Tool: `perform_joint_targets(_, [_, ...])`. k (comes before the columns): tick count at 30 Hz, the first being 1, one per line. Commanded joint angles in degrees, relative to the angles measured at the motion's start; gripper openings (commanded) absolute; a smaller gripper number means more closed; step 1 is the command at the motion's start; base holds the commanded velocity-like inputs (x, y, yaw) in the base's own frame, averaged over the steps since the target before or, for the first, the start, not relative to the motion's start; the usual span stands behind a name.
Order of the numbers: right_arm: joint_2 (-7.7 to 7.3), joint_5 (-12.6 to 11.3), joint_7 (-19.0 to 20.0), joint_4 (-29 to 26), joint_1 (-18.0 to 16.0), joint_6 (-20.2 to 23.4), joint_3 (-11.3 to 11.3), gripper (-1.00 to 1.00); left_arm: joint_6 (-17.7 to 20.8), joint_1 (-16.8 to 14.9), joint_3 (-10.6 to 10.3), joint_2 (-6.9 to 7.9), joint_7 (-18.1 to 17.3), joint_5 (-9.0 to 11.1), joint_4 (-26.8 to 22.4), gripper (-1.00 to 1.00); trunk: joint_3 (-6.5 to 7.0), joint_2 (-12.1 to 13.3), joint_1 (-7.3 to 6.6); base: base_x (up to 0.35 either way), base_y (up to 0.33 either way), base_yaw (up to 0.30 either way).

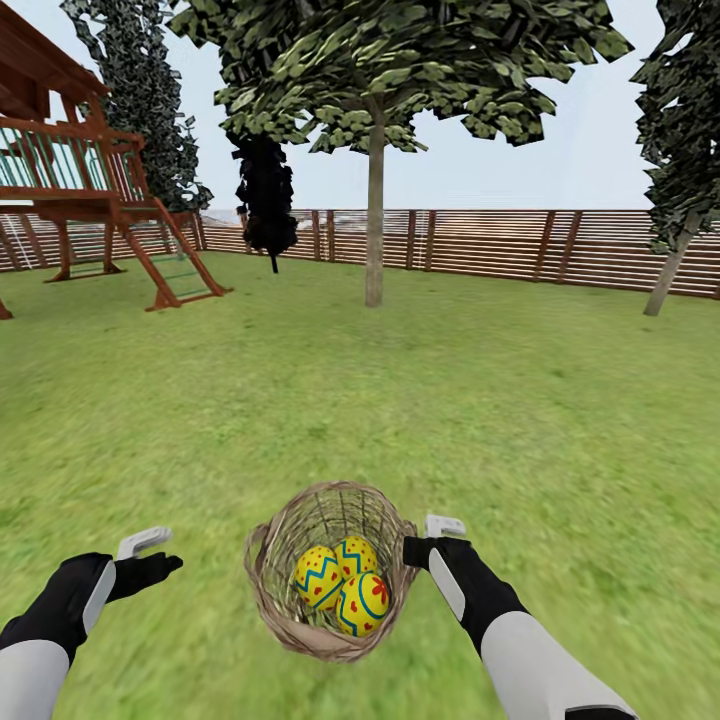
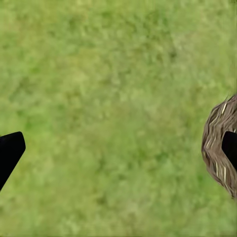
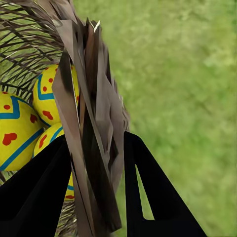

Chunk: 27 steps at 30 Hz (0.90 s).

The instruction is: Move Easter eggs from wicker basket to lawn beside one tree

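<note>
Illumination is bright, even and diffuse, with no distinct light direction, cast shadows or glare. The lawn (image 1: pixel 500 420) texture renders soft and smeared, blurriest in both wrist views.

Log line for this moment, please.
eggs: three in wicker basket | right gripper: pinching basket rim | left gripper: open, over lawn

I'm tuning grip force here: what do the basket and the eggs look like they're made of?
The wicker basket looks like loosely woven dry twigs, matte tan-brown, with gaps between strands. The three Easter eggs look hard and smooth, painted glossy yellow with blue zigzags and red marks; plastic or painted shell, hard to tell.
</note>
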Motion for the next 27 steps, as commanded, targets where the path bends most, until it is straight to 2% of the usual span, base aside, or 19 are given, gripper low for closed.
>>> perform_joint_targets(1, [0.03, -0.8, -0.4, -0.1, 0.0, 0.2, -0.1, -1.00, 0.3, 0.0, 0.2, -0.03, -0.3, 0.0, -0.1, 1.00, -0.07, 0.0, 0.04, 0.326, 0.000, 0.000])
perform_joint_targets(27, [0.03, -0.8, -0.4, -0.1, 0.0, 0.2, -0.1, -1.00, -0.1, 0.0, 0.2, -0.03, -0.3, 0.0, -0.1, 1.00, -0.07, 0.0, 0.04, 0.326, 0.000, 0.000])
